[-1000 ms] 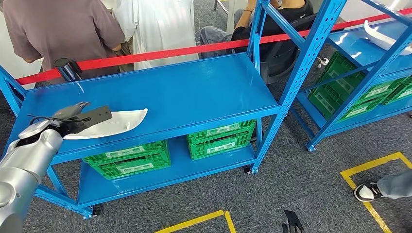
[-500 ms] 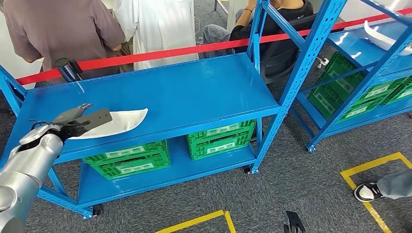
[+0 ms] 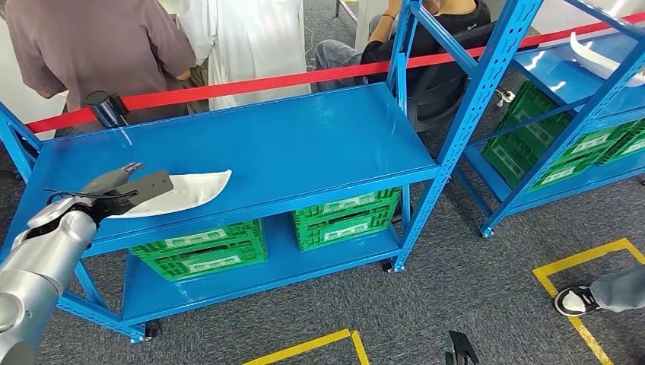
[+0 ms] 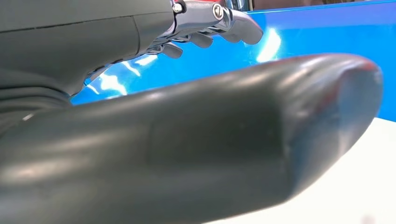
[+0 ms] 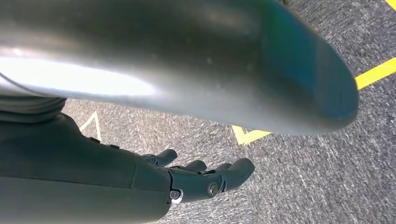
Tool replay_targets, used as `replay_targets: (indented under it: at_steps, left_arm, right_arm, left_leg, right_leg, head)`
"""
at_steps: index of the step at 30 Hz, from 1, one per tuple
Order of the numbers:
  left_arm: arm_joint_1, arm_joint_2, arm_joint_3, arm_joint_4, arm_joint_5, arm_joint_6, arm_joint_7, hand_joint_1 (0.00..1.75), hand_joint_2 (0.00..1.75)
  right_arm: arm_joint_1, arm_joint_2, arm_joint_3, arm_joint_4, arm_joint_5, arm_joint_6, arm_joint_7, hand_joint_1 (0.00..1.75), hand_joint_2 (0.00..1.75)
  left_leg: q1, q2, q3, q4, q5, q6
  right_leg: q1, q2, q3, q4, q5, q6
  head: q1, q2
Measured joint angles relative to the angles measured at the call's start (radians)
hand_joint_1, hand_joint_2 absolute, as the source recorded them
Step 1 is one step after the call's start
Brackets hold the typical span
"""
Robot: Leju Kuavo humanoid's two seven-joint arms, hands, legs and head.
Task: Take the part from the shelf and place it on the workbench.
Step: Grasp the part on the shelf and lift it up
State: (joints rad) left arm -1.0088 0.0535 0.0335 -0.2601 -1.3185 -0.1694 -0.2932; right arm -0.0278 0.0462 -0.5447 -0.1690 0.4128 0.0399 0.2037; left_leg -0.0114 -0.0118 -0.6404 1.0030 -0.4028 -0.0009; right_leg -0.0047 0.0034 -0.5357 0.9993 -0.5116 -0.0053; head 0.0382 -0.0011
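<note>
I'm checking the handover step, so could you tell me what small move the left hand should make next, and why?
Probably close the left hand on the white part. The hand sits over the part's near end on the blue shelf, fingers apart in the left wrist view, with no grip visible yet.

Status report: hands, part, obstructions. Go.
Left hand at white part on shelf, grip unclear. Right hand open, hanging over floor. Nothing on part.

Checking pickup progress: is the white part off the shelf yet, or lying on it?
Lying on it. The white part rests flat on the blue shelf, the left hand at its near end.
</note>
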Motion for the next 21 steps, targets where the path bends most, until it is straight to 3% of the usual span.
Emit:
replay_targets:
  at_steps: [21]
  left_arm:
    - [0.041, 0.018, -0.008, -0.002, 0.021, 0.006, -0.039, 0.0, 0.0]
  right_arm:
    - [0.005, 0.0, -0.018, 0.0, 0.0, -0.002, 0.001, 0.0, 0.0]
  left_leg:
    - [0.0, 0.0, 0.0, 0.0, 0.0, 0.0]
  right_leg:
    - [0.0, 0.0, 0.0, 0.0, 0.0, 0.0]
  head:
    - [0.0, 0.0]
